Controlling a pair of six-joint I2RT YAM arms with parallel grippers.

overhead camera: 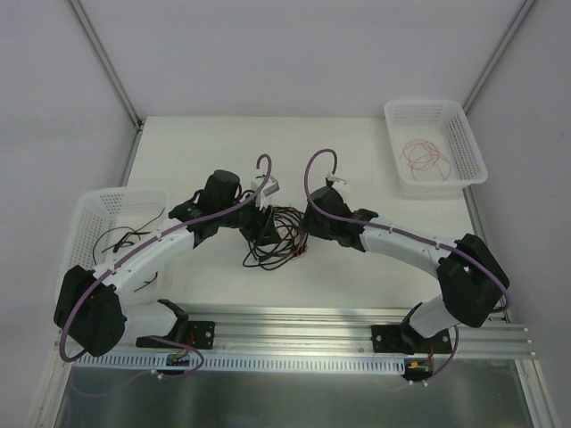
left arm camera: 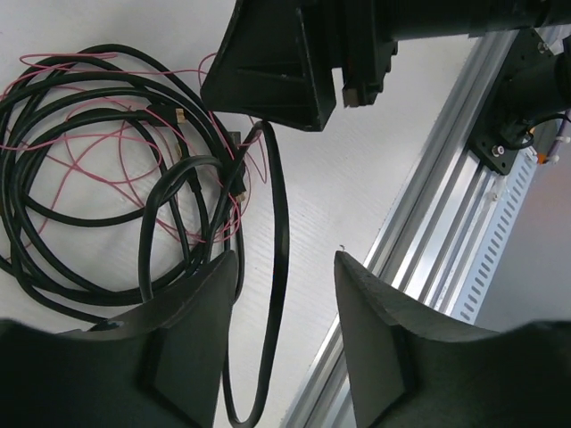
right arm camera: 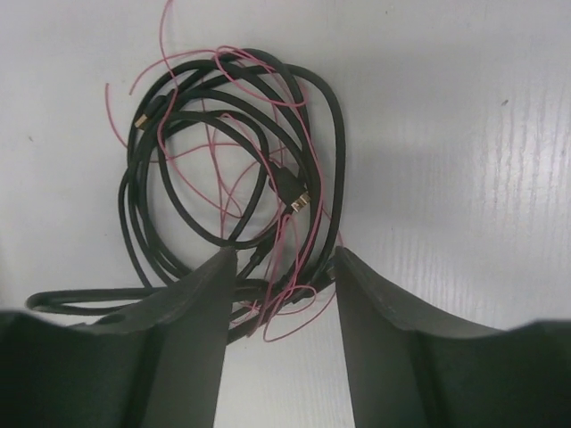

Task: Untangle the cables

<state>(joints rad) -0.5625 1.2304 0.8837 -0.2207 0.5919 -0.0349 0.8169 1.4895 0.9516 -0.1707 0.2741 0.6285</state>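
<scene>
From above, the cables [overhead camera: 277, 241] lie heaped between my left gripper [overhead camera: 260, 225] and right gripper [overhead camera: 310, 219], with table [overhead camera: 357, 160] stretching beyond them; my left wrist shows jaws apart astride one black loop, the rail [left arm camera: 446, 223] to their right; my right wrist shows jaws apart over the heap's near edge.

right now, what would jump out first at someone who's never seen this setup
A tangle of black cables laced with thin red wire lies heaped mid-table. Both arms lean over it, the left end effector and right end effector each open with strands in the gap. The left basket holds a lone black cable, and the far-right basket holds a coiled red wire.
</scene>
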